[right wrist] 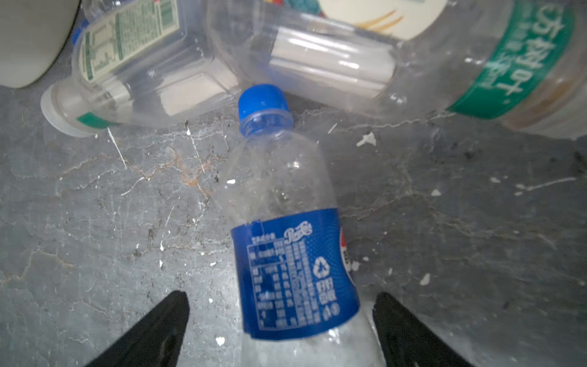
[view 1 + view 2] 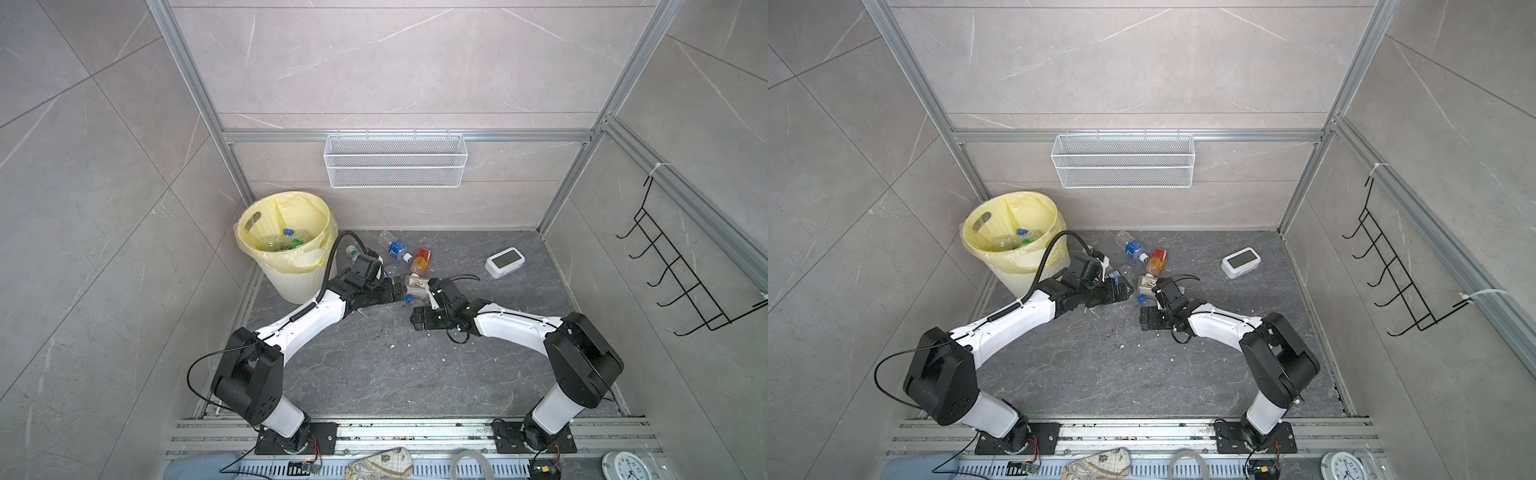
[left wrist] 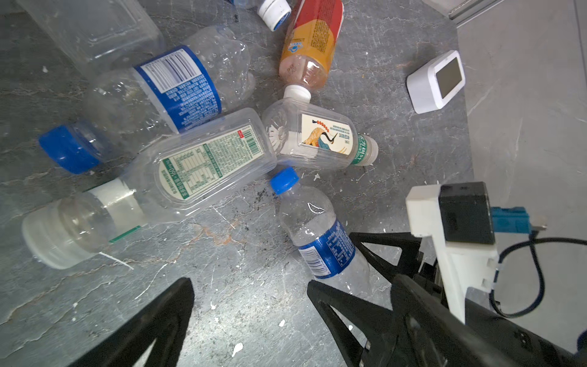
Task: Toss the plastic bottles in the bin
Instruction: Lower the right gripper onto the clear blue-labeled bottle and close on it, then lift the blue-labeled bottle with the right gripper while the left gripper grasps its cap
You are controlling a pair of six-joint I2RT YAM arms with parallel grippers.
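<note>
While the right hand (image 1: 281,295) straddles a blue-labelled Pepsi bottle (image 1: 286,254) lying on the table (image 2: 374,365), open and clear of it, the left hand (image 3: 251,284) gapes empty; the bin (image 2: 299,282) stands at ten o'clock from it, bottles (image 2: 286,243) inside.

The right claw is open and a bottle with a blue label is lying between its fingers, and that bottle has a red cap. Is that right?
Nearly. The cap is blue, not red; the right wrist view shows it clearly. The rest is right: the right claw is open, and the blue-label bottle is lying between its fingers.
</note>
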